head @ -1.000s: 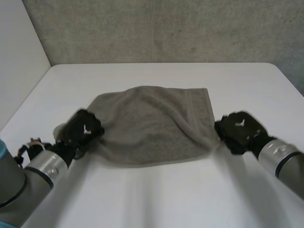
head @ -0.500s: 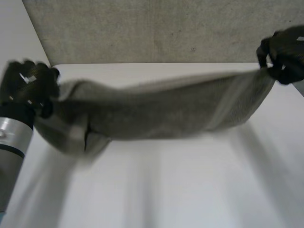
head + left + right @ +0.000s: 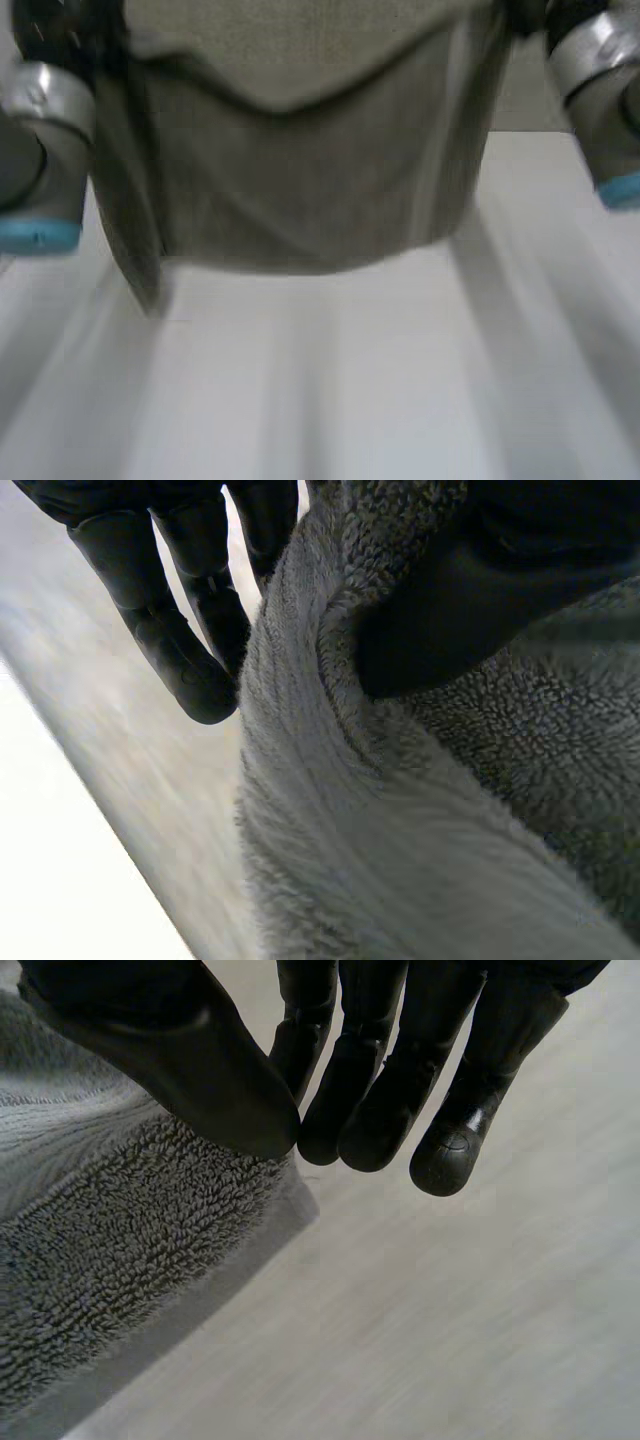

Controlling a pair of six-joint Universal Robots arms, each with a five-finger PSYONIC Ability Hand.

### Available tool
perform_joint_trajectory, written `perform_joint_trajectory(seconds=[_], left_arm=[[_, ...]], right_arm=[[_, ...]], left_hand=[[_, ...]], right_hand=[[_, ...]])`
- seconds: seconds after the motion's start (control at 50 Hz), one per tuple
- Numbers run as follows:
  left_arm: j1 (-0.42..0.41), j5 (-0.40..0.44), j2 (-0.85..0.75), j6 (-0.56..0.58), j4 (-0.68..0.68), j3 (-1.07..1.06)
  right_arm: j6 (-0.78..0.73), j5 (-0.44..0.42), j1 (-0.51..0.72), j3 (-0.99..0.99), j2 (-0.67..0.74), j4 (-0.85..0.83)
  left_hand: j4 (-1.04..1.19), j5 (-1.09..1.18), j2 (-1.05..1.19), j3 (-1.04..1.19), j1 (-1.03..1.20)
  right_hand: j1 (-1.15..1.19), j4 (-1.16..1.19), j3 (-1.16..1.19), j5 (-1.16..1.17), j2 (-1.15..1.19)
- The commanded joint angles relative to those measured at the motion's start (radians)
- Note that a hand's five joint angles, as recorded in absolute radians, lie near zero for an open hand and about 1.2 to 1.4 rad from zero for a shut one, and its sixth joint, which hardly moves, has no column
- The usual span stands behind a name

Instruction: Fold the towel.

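The white table (image 3: 340,390) is seen in the lower half of the head view, smeared by motion, with nothing lying on the bare part; above it the grey towel (image 3: 300,170) is held up in the air and hangs down as a wide sheet with a sagging fold across its upper part; its lower edge is clear of the table, and one end hangs lower near the left arm (image 3: 40,150). The top edge of the towel sags between the hands, but the held corners cannot be made out there; the right arm (image 3: 600,90) is also seen only in part.

In the left wrist view the left hand (image 3: 470,590) is closed on the towel; the thumb is pressed into a thick rolled edge of the cloth, while the other fingers (image 3: 170,630) are stretched out beside it; which part of the edge is gripped cannot be told. In the right wrist view the right hand (image 3: 200,1060) pinches a corner of the towel, near its flat border band, between the thumb and the fingers (image 3: 380,1100), whose tips are brought together.
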Motion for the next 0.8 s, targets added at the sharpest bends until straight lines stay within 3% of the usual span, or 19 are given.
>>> perform_joint_trajectory(seconds=[0.02,0.2,0.34,0.44,0.58,0.64,0.74,0.8], left_arm=[[-0.003,-0.041,0.045,-0.263,0.090,0.104],[0.002,-0.019,0.039,-0.274,0.087,-0.128],[0.014,0.078,-0.015,-0.275,0.132,-0.380],[0.014,0.159,-0.064,-0.248,0.227,-0.542],[0.014,0.214,-0.083,-0.085,0.260,-0.657],[0.032,0.228,-0.073,0.071,0.256,-0.714],[0.043,0.228,-0.069,0.131,0.257,-0.729],[0.043,0.228,-0.069,0.166,0.257,-0.732]], right_arm=[[0.090,-0.006,-0.014,0.120,-0.158,-0.186],[0.082,-0.135,-0.015,0.279,-0.158,-0.071],[0.076,-0.187,-0.028,0.450,-0.154,-0.054],[0.001,-0.219,-0.040,0.678,-0.138,-0.058],[-0.094,-0.248,-0.081,0.808,-0.125,-0.058],[-0.102,-0.250,-0.092,0.832,-0.126,-0.058],[-0.099,-0.252,-0.112,0.855,-0.132,-0.055],[-0.097,-0.255,-0.114,0.858,-0.129,-0.055]], left_hand=[[-0.118,-0.271,-0.091,-0.152,-0.052],[-0.118,-0.271,-0.091,-0.152,-0.052],[-0.118,-0.271,-0.091,-0.152,-0.052],[-0.241,-0.394,-0.214,-0.275,-0.175],[-0.320,-0.473,-0.293,-0.355,-0.255],[-0.473,-0.625,-0.445,-0.507,-0.407],[-0.549,-0.702,-0.522,-0.584,-0.484],[-0.708,-0.860,-0.680,-0.742,-0.642]], right_hand=[[0.058,0.054,0.062,0.039,0.058],[0.058,0.054,0.062,0.039,0.058],[0.058,0.054,0.062,0.039,0.058],[0.058,0.054,0.062,0.039,0.058],[0.058,0.054,0.062,0.039,0.058],[0.058,0.054,0.062,0.039,0.058],[0.058,0.054,0.062,0.039,0.058],[0.058,0.054,0.062,0.039,0.058]])
